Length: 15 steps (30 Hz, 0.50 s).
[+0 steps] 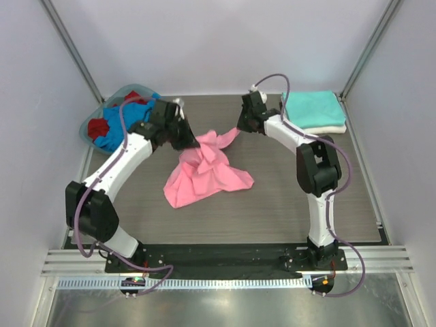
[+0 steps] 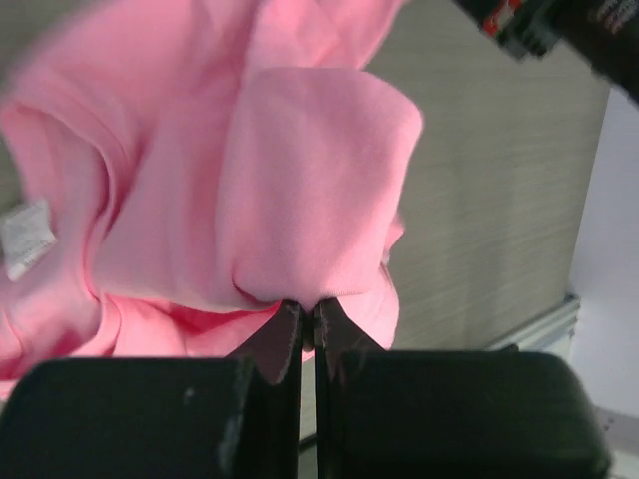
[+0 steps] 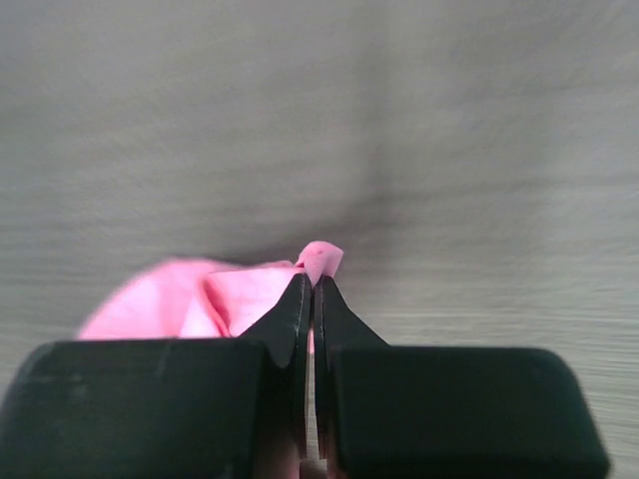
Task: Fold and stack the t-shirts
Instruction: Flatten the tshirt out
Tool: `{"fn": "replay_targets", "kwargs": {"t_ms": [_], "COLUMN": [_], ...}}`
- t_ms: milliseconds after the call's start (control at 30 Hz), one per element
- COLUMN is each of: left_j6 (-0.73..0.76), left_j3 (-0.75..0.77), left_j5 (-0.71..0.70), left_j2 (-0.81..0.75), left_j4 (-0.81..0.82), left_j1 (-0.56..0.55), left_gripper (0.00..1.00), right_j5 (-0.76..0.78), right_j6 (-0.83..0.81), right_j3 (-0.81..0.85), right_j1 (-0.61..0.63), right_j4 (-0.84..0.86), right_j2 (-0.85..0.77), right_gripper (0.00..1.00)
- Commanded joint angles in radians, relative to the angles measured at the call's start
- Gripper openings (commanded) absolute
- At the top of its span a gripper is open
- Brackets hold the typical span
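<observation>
A bright pink t-shirt (image 1: 204, 170) lies crumpled in the middle of the table, its far part lifted between both grippers. My left gripper (image 1: 185, 138) is shut on a fold of the pink cloth (image 2: 300, 200) at its far left. My right gripper (image 1: 240, 128) is shut on a pink corner (image 3: 319, 261) at the far right. A folded teal t-shirt (image 1: 312, 107) lies on a folded white one (image 1: 330, 128) at the back right. Blue (image 1: 112, 122) and red (image 1: 98, 127) t-shirts lie in the basket.
The blue-rimmed plastic basket (image 1: 90, 120) stands at the back left corner. Grey walls and metal frame posts close in the table on three sides. The table's right edge and a metal rail (image 2: 539, 324) show in the left wrist view.
</observation>
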Motion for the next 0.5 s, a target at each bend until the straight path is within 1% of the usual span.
{"fn": "replay_targets", "kwargs": {"t_ms": [0,33,100,133,200,233,267,300,333,367,400,433,467], "left_j6": [0.142,0.175,0.205,0.212,0.225,0.226,0.222,0.211,0.202,0.193,0.164,0.147,0.125], "left_j3": [0.347,0.394,0.473,0.47,0.435,0.36,0.312,0.247,0.118,0.041,-0.022,-0.082,-0.204], "left_j5": [-0.114,-0.123,-0.147,-0.154,-0.149,-0.113,-0.09,-0.054,0.001,0.022,0.027,0.027,0.056], "left_j2": [0.047,0.052,0.049,0.025,-0.021,-0.077,-0.107,-0.138,-0.176,-0.237,-0.271,-0.302,-0.358], "left_j4": [-0.216,-0.29,-0.345,-0.373,-0.381,-0.372,-0.361,-0.349,-0.311,-0.295,-0.278,-0.245,-0.222], "left_j1": [0.017,0.017,0.015,0.017,0.015,0.015,0.014,0.015,0.014,0.014,0.015,0.014,0.014], "left_gripper": [0.0,0.0,0.0,0.0,0.0,0.0,0.0,0.0,0.0,0.0,0.0,0.0,0.0], "right_j5": [0.127,0.138,0.157,0.16,0.174,0.193,0.204,0.212,0.218,0.23,0.24,0.241,0.235], "right_j6": [-0.101,-0.113,-0.132,-0.139,-0.147,-0.153,-0.15,-0.15,-0.139,-0.129,-0.118,-0.101,-0.066], "right_j3": [0.137,0.141,0.105,0.044,-0.029,-0.111,-0.157,-0.208,-0.313,-0.364,-0.418,-0.526,-0.584], "right_j1": [-0.044,-0.048,-0.059,-0.058,-0.059,-0.059,-0.059,-0.061,-0.061,-0.061,-0.061,-0.062,-0.061], "right_j4": [-0.09,-0.135,-0.16,-0.165,-0.183,-0.199,-0.206,-0.214,-0.217,-0.232,-0.242,-0.261,-0.268], "right_j2": [-0.183,-0.247,-0.323,-0.397,-0.482,-0.52,-0.609,-0.649,-0.7,-0.779,-0.826,-0.869,-0.907], "right_gripper": [0.01,0.01,0.01,0.01,0.01,0.01,0.01,0.01,0.01,0.01,0.01,0.01,0.01]}}
